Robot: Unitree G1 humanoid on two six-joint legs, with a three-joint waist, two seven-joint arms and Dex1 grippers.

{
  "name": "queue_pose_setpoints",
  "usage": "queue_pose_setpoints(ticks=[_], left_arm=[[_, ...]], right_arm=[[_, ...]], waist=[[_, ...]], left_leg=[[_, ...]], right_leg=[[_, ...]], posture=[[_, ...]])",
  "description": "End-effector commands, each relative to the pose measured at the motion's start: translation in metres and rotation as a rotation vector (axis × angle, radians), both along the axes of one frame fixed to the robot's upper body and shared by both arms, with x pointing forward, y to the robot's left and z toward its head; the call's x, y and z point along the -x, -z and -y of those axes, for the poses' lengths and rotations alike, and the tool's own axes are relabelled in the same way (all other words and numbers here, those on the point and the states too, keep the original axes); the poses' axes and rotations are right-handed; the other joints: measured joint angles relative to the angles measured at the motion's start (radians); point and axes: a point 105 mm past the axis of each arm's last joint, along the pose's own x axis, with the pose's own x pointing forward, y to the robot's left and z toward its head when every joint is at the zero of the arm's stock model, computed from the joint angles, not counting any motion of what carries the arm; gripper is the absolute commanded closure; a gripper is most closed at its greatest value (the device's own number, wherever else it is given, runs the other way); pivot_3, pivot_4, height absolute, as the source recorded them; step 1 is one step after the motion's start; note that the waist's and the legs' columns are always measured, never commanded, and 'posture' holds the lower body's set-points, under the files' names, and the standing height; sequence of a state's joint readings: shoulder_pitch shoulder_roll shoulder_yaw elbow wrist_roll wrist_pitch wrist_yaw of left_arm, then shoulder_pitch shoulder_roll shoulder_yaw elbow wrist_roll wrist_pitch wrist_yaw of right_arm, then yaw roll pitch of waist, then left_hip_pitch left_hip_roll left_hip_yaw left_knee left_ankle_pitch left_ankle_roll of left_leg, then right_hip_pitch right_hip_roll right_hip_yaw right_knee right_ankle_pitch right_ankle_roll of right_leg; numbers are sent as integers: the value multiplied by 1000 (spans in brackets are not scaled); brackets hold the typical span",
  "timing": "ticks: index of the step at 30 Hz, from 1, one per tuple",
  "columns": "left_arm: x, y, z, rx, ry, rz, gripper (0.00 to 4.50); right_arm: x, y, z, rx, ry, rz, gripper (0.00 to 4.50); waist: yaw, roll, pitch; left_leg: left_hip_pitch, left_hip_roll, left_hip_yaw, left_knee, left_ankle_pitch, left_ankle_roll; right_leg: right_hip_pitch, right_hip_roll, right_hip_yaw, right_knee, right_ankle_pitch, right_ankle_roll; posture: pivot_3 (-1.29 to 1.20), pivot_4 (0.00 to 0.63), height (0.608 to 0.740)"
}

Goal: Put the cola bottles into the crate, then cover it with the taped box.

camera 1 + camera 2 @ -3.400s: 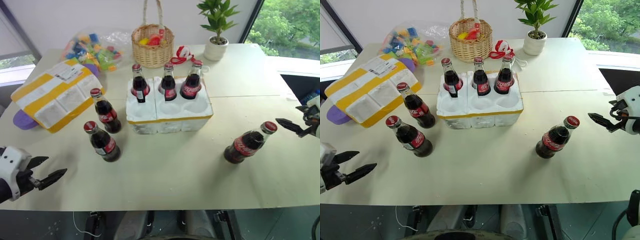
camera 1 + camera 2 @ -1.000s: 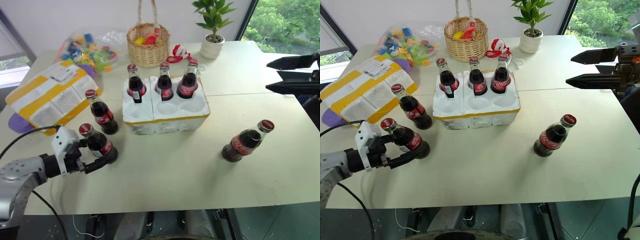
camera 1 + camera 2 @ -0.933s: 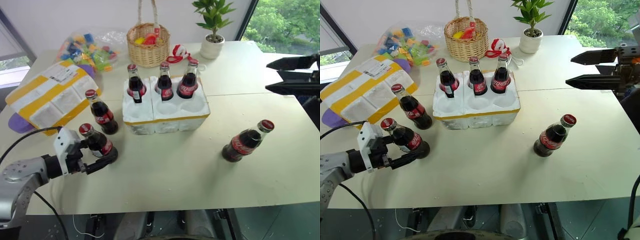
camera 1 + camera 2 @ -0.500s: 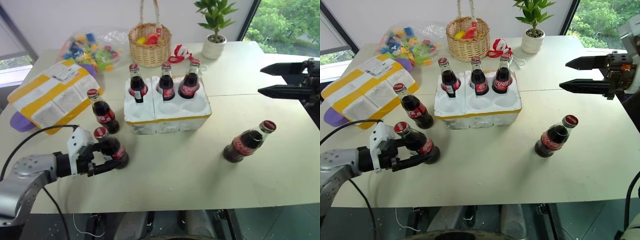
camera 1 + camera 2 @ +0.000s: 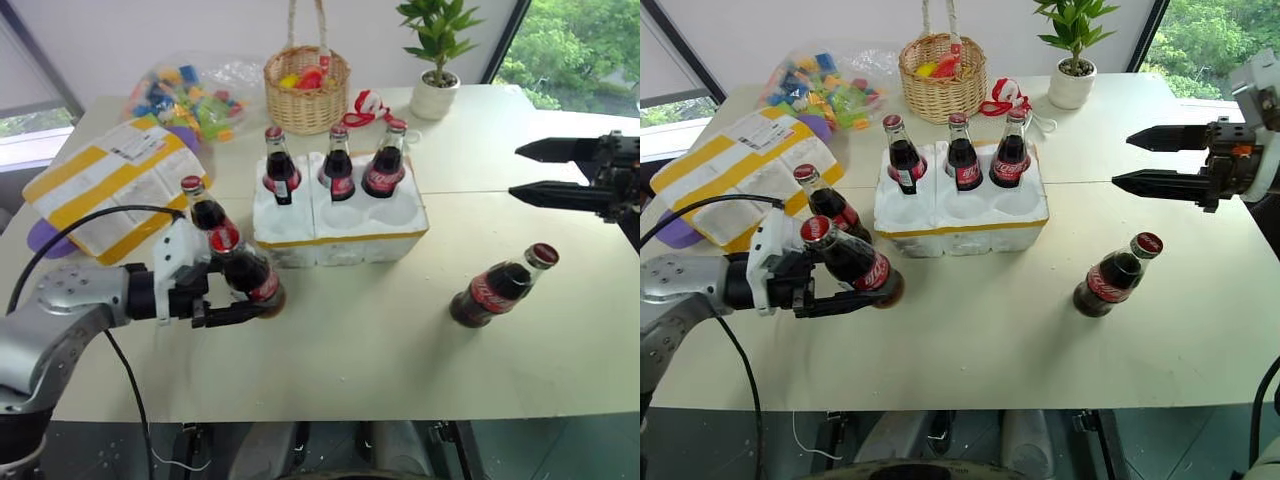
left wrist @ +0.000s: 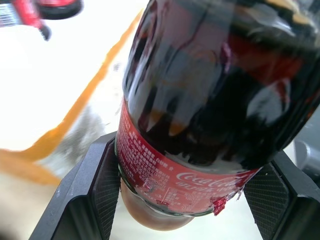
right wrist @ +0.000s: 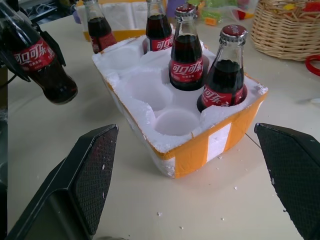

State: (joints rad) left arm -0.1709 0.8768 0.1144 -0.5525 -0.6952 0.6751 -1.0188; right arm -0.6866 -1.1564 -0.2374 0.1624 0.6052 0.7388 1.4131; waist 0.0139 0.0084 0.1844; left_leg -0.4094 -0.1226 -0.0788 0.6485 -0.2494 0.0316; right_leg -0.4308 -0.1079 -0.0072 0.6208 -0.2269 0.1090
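My left gripper [image 5: 250, 297] is shut on a cola bottle [image 5: 247, 273], which hangs tilted just above the table, left of the crate's front corner. The left wrist view has this bottle [image 6: 210, 100] between both pads [image 6: 102, 185]. The white foam crate [image 5: 340, 250] holds three cola bottles in its back wells [image 5: 338, 172]; the front wells are empty. One bottle [image 5: 203, 213] stands on the table left of the crate, another [image 5: 500, 286] on the right. My right gripper [image 5: 515, 171] hovers open above the table's right side, pointing at the crate. The taped box [image 5: 105, 190] lies far left.
A wicker basket [image 5: 306, 88], a bag of colourful toys [image 5: 190, 95], a red and white item [image 5: 366, 104] and a potted plant [image 5: 437, 95] line the back of the table. A purple thing [image 5: 38, 238] sticks out from under the taped box.
My left gripper has closed on the nearest bottle, lifted it and carried it right towards the crate. The right gripper has moved up and turned.
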Motion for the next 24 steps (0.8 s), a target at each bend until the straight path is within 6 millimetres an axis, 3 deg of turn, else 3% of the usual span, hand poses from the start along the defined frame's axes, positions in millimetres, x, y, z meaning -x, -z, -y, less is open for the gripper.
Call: queue_pose_setpoints(ticks=[1,6,16,24], left_arm=[[-7,-15,17,26,24,102,1686],[-29,-33,30,104,-40,151,1686],[-46,-56,59,169,-28,173,1686],[-23,-70,54,182,140,132,1686]], right_arm=[[7,-15,-1,-19,-2,65,0],[9,-12,-2,-24,6,59,0],[8,-7,-3,-50,38,51,0],[8,-5,-2,-67,62,56,0]], waist=[[2,0,0],[0,-1,1],[1,-2,1],[-2,-2,1]], left_leg=[[0,0,0,0,0,0],[0,0,0,1,1,1],[0,0,0,2,2,2],[0,0,0,2,3,0]], right_leg=[[0,0,0,0,0,0],[0,0,0,1,0,0],[0,0,0,5,1,1],[-2,0,0,7,0,0]], posture=[[0,150,732],[0,150,732],[0,150,732],[0,150,732]])
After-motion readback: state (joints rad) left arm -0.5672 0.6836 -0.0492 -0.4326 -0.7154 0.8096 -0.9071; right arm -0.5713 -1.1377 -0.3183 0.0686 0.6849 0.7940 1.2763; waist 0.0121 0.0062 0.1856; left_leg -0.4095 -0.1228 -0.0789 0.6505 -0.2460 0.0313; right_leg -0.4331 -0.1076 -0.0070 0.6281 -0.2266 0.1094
